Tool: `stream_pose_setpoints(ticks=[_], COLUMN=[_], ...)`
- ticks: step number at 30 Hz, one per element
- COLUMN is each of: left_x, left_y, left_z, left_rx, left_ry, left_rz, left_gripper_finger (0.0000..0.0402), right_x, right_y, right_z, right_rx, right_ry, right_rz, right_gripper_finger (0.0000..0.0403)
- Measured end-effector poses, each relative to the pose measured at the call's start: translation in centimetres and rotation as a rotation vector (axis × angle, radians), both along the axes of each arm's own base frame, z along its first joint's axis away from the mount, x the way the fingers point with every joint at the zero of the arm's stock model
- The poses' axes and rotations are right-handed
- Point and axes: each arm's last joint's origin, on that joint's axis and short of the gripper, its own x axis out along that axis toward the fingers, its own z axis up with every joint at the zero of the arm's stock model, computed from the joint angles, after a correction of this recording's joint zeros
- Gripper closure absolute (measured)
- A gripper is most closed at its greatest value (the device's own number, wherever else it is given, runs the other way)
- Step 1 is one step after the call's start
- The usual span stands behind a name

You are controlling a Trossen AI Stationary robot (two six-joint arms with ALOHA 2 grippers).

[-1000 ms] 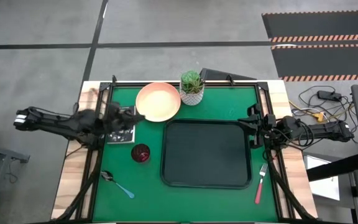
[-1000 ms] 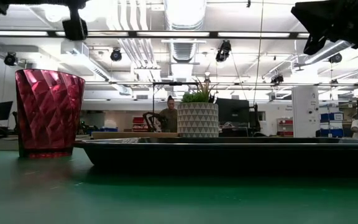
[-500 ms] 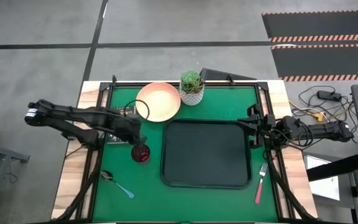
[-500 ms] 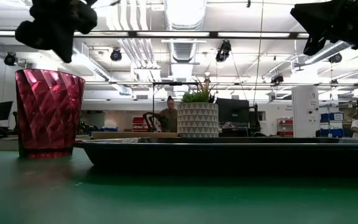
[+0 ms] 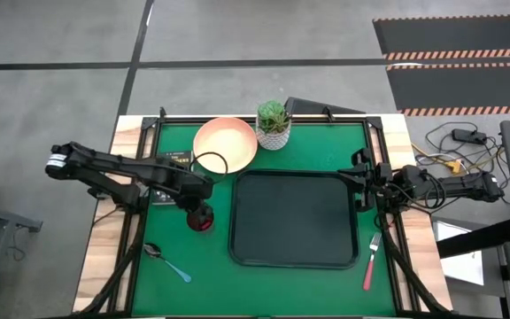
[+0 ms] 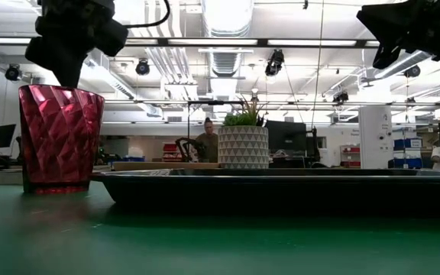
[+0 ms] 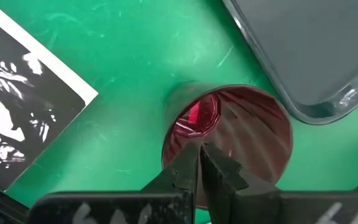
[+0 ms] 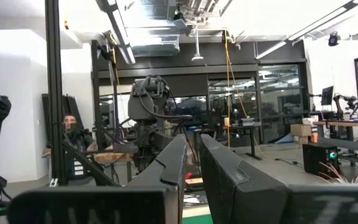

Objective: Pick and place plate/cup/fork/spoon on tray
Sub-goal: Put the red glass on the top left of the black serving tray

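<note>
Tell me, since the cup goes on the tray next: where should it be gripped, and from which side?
Take the cup by its rim wall, from straight above. It stands upright with its mouth open, wider at the top, so one finger can go inside and one outside. The left gripper already hangs over its mouth, fingers nearly together. The tray beside it leaves room.

faceted see-through red cup (image 6: 60, 137) – glossy, glassy-looking, smooth matt black tray (image 5: 294, 220), worktop (image 5: 264, 282) in flat green mat with pale wood edges, fork (image 5: 371, 258) – shiny metal tines
</note>
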Motion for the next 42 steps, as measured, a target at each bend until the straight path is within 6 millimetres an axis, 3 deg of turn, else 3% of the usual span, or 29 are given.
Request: stream_pose_setpoints(ticks=[11, 24, 37, 42], left_x=[-0.8, -1.4, -1.0, -0.2], left_y=[0.1, 0.2, 0.2, 0.1], left_z=[0.2, -1.4, -1.5, -2.6], left_rx=[0.015, 0.053, 0.059, 0.074], left_ry=[0.023, 0.075, 0.055, 0.081], left_rz=[-0.001, -0.041, -0.047, -0.05], left_gripper_finger=[0.0394, 0.0248, 0.0243, 0.0243], right_x=[0.0, 0.0, 0.0, 0.0], right_y=[0.0, 0.0, 0.0, 0.0], right_z=[0.0, 0.0, 0.0, 0.0], right_rx=[0.002, 0.001, 0.0, 0.0], right_ry=[0.0, 0.001, 0.001, 0.003], right_rz=[0.002, 0.001, 0.001, 0.001], right_gripper_finger=[0.0367, 0.0367, 0.0367, 0.0367])
